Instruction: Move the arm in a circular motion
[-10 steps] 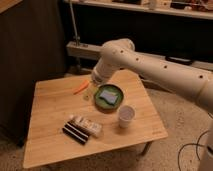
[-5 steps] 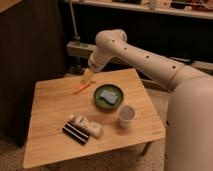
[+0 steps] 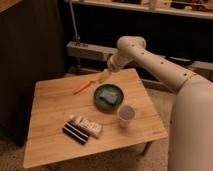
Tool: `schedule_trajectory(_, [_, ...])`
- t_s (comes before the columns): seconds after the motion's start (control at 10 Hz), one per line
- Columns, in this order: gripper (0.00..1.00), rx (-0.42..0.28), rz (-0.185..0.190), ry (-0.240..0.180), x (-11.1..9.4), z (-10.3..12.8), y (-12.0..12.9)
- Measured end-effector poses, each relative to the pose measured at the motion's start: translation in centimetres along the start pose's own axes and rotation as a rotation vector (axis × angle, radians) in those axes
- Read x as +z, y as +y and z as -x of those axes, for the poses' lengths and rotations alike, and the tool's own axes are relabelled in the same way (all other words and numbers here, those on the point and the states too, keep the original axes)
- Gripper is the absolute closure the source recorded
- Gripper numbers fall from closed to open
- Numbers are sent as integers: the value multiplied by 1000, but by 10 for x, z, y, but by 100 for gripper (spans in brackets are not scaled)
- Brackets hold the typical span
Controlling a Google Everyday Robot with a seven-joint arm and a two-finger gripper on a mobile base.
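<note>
We take the green plate (image 3: 97,100), which sits a little right of the middle of the wooden table (image 3: 50,107), as our landmark. The arm (image 3: 155,62) enters from the lower right of the plate as a broad cream-white mass. It rises in a thick tubular segment dotted with small dark screw holes to a rounded joint above and to the right of the plate, then bends down and to the left. Its tapering yellowish end, the gripper (image 3: 103,77), hangs just beyond the plate's far rim, over the back edge of the table and clear of everything on it. We cannot tell whether the gripper is spread wide, drawn narrow, or holding anything. On the plate lies a flat blue rectangular object (image 3: 108,96). To the left of the plate and slightly behind it, an orange carrot (image 3: 82,86) lies at an angle on the wood, apart from the plate. Near the plate, in front and to the right, stands a white cup (image 3: 126,115), upright. In front of the plate and to the left lie a light-coloured box (image 3: 87,126) and, just beside it on the nearer side, a dark bar-shaped packet (image 3: 75,134), the two running parallel. Behind the plate, past the table, a grey metal unit (image 3: 90,50) stands against dark surroundings.
</note>
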Motion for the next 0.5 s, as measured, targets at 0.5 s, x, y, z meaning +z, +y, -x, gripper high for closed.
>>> schedule_trajectory(0.5, [20,52,-52,127,-54,-102,19])
